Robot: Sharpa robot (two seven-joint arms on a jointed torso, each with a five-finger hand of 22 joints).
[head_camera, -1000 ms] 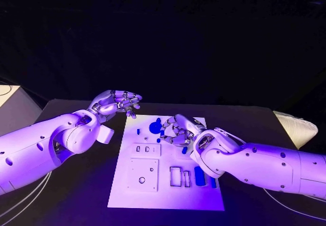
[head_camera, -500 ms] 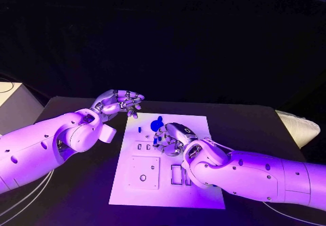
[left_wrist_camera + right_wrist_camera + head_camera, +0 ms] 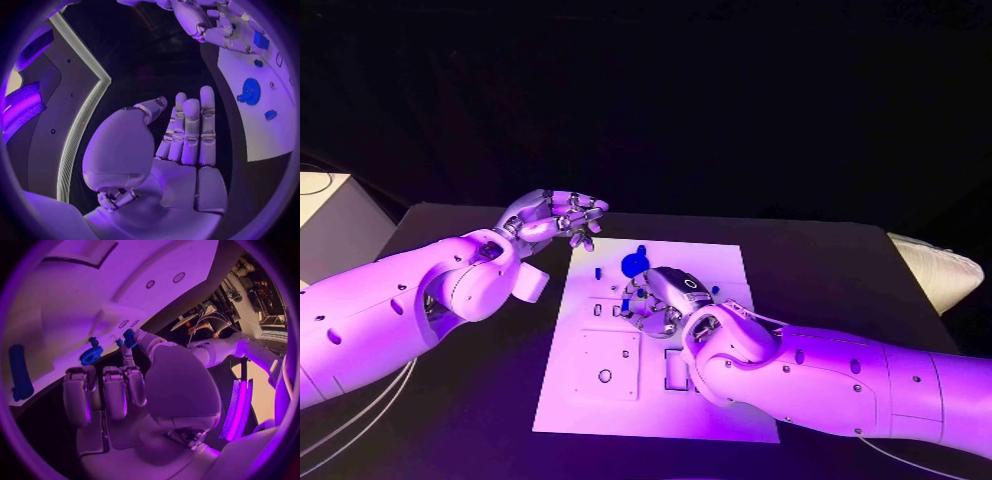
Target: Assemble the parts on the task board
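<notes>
Near the middle of the task board [image 3: 718,262], the right hand [image 3: 664,300] is over the white plate, reaching in from the near right corner of the black table [image 3: 834,250]. Its thumb and one finger pinch a small blue part [image 3: 129,338]; the right wrist view shows this piece clamped at the fingertips [image 3: 132,332], while the other fingers [image 3: 115,390] lie curled side by side below it. The held part is a short, blocky blue piece, over the board's surface; whether it touches the board I cannot tell.

Just beyond those fingertips, toward the board's far edge, a round blue disc part [image 3: 633,264] lies flat on the plate, with a small blue peg [image 3: 597,272] near it toward the far left corner. In the right wrist view a long blue bar [image 3: 19,372] lies on the board, apart from the hand, and the disc [image 3: 90,355] sits close beside the fingers.

Past the board's far left corner, over the bare table, the left hand [image 3: 557,217] hangs holding nothing. Its fingers [image 3: 190,130] are partly curled, with the thumb [image 3: 150,107] set apart from them. From the left wrist view the disc [image 3: 250,91] and two small blue pieces [image 3: 270,114] lie on the white plate well clear of that hand.
</notes>
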